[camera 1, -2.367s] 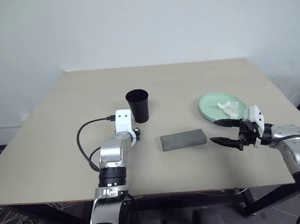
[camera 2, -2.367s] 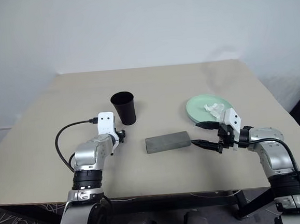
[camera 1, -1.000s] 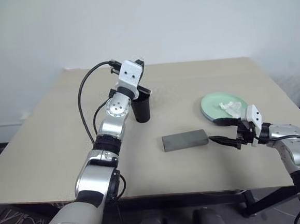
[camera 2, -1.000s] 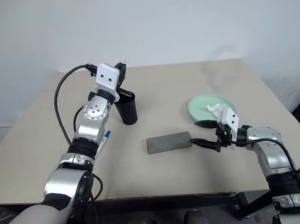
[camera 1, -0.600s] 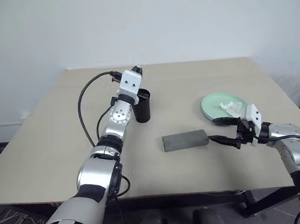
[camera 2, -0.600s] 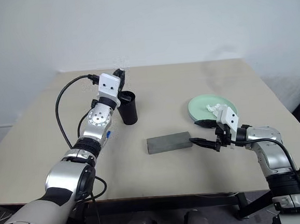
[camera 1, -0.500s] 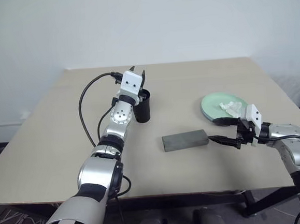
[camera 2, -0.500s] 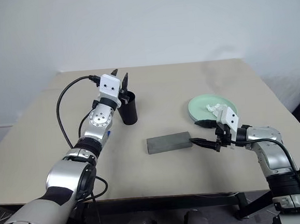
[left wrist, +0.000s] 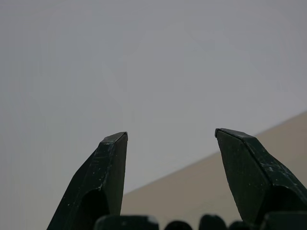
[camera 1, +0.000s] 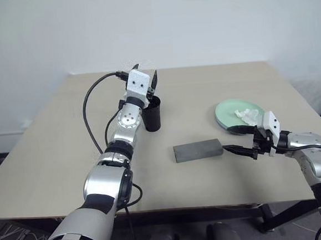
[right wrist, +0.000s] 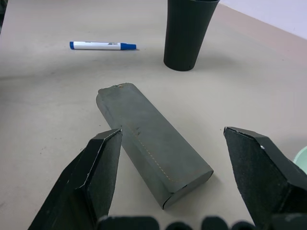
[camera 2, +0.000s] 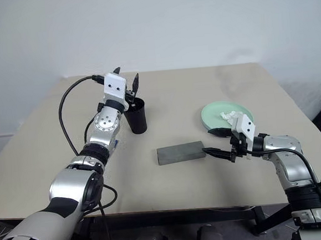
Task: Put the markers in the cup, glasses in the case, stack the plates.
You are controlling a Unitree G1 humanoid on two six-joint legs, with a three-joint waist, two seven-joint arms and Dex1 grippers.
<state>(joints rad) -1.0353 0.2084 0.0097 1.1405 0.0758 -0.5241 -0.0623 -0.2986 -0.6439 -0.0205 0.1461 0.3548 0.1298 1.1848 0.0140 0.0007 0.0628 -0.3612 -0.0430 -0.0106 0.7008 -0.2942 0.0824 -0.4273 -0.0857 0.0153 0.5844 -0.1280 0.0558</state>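
Right eye view, lower right: the right gripper (camera 2: 215, 144) spreads wide, empty, beside the closed grey rectangular case (camera 2: 180, 152) at centre. Farther, upper left, the left gripper (camera 2: 126, 80) gapes empty above the tall black plastic cup (camera 2: 136, 116).

Left pincer (camera 2: 126, 76) spread above the cup (camera 2: 135, 116) — case (camera 2: 179, 152) lies closed.

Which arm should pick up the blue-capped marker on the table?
Probably the left. The marker lies past the case from the right gripper, while the open left gripper hovers over the cup, close to the marker.
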